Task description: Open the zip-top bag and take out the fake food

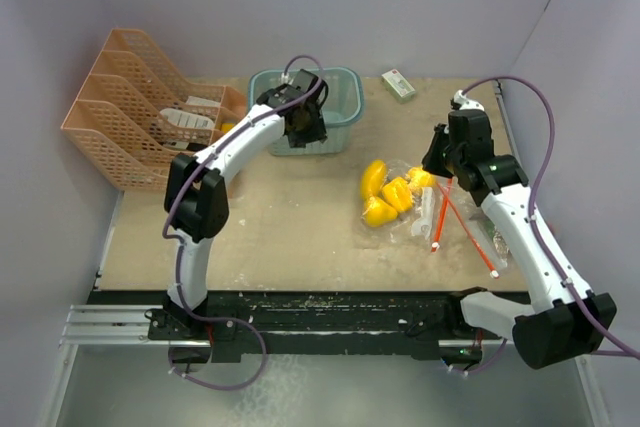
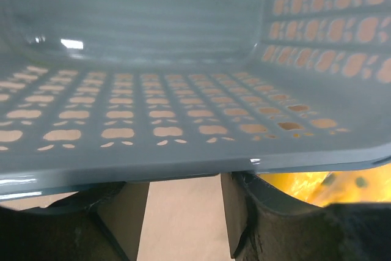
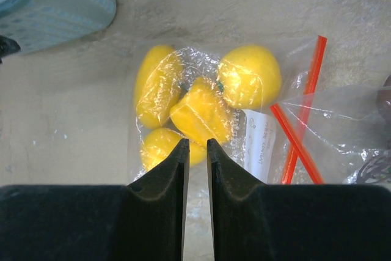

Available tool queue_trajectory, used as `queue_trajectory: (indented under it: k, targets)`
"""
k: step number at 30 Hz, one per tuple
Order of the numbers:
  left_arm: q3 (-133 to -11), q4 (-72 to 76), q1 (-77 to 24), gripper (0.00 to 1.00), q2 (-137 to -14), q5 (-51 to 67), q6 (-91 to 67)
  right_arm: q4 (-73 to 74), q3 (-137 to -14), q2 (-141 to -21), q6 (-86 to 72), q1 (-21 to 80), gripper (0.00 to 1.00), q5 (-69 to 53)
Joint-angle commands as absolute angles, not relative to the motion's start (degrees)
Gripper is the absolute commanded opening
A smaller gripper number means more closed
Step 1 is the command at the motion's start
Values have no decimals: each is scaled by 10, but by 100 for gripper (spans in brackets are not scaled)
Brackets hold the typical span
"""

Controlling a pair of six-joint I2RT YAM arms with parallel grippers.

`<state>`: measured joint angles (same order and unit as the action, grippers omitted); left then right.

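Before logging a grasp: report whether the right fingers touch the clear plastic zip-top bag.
Cannot tell. In the right wrist view the nearly closed right fingers overlap the clear plastic zip-top bag, but neither contact nor gap shows.

Soft, even light fills the top view. The table (image 1: 300,237) is bright, and the arms cast only faint, fuzzy shadows. The left wrist view is fairly lit and mostly clear: the basket (image 2: 183,90) shows its rim and holes distinctly, with one small white glint on its back wall and a smeared yellow glow at lower right. The right wrist view is bright and fairly sharp. The bag (image 3: 201,65) sparkles with glare over the fake food (image 3: 247,77), and the right gripper (image 3: 197,143) shows as a near-black silhouette.
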<state>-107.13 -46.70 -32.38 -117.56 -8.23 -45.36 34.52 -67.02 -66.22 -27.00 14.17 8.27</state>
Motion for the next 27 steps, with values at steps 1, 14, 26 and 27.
queue_trajectory:
  k: [1,14,26,27]
  targets:
    - [-1184,-490,-299,53,-1220,-87,-401,358,-669,-642,-260,140,20,107]
    - [-1258,-482,-272,62,-1215,-32,-359,360,-668,-640,-255,140,21,132]
    - [-1287,-527,-237,99,-1140,-140,-297,343,-668,-661,-259,140,23,114]
    - [-1289,-528,-222,99,-1139,-139,-295,343,-668,-662,-259,140,23,113]
